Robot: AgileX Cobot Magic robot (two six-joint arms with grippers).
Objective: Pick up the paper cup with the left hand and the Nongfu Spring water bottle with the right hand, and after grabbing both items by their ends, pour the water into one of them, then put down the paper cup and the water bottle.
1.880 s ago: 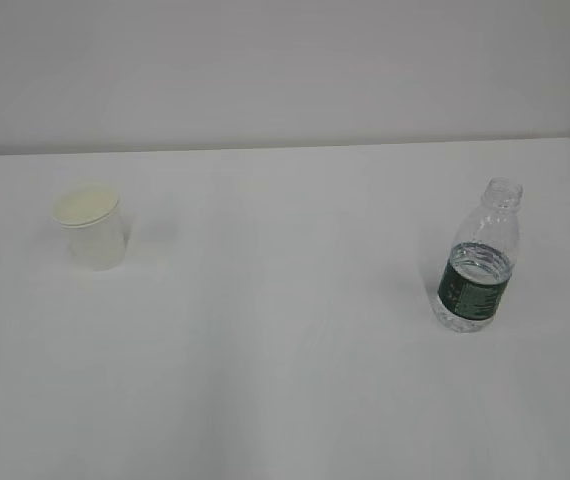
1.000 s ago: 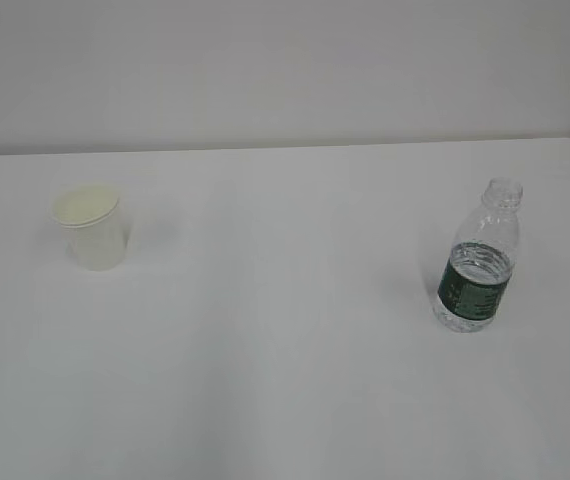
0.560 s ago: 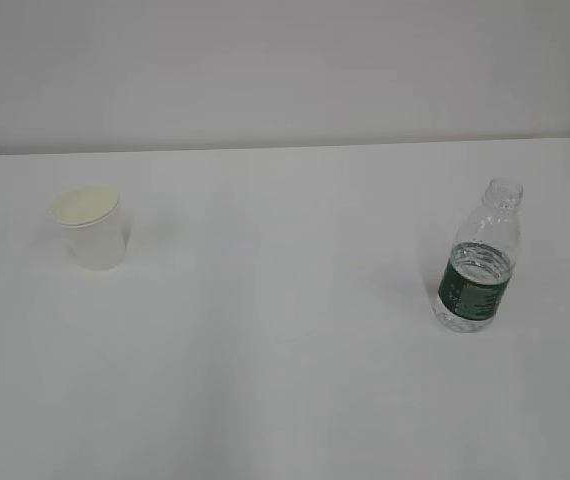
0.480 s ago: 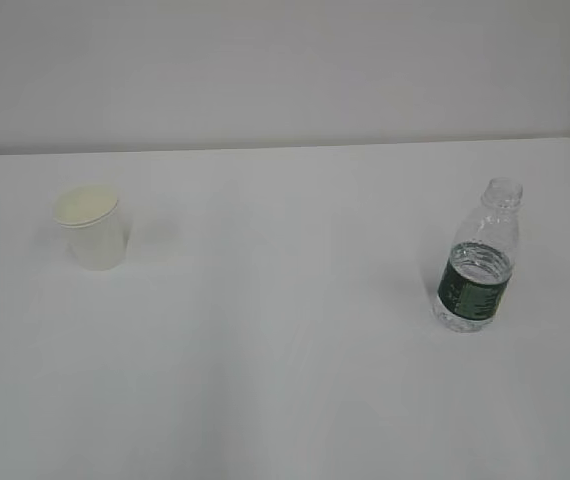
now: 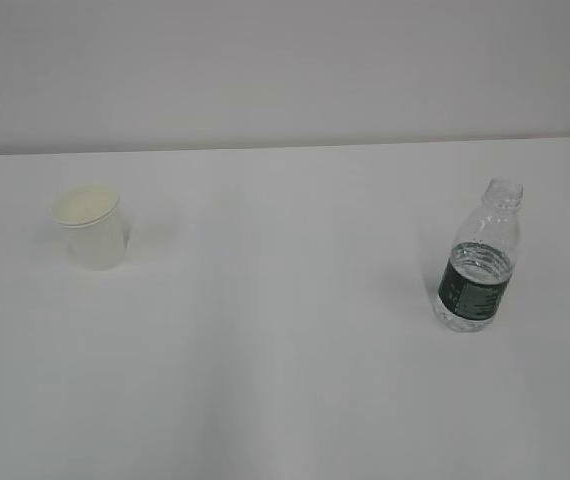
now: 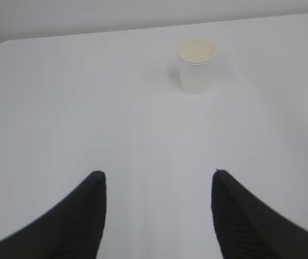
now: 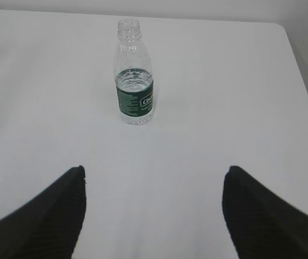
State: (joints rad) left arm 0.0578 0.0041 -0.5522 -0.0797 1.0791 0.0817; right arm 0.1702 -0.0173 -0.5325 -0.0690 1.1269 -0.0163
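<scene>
- While both arms hang back at the near edge, the paper cup [image 5: 91,228] stands upright on the left of the white tabletop [image 5: 285,350], well apart from the Nongfu Spring water bottle [image 5: 479,258] upright on the right.
- From its wrist camera, the left hand's pincer [image 6: 158,216] is spread wide and empty; the cup lies well ahead, slightly right of its centre line.
- Likewise, the right hand's pincer [image 7: 153,213] gapes wider, holding nothing; the uncapped bottle stands well ahead, a little left of centre, the water [image 7: 134,76] reaching about the top of its label.
- Each arm has its own thing straight ahead, so I judge a forward reach comes next.
</scene>
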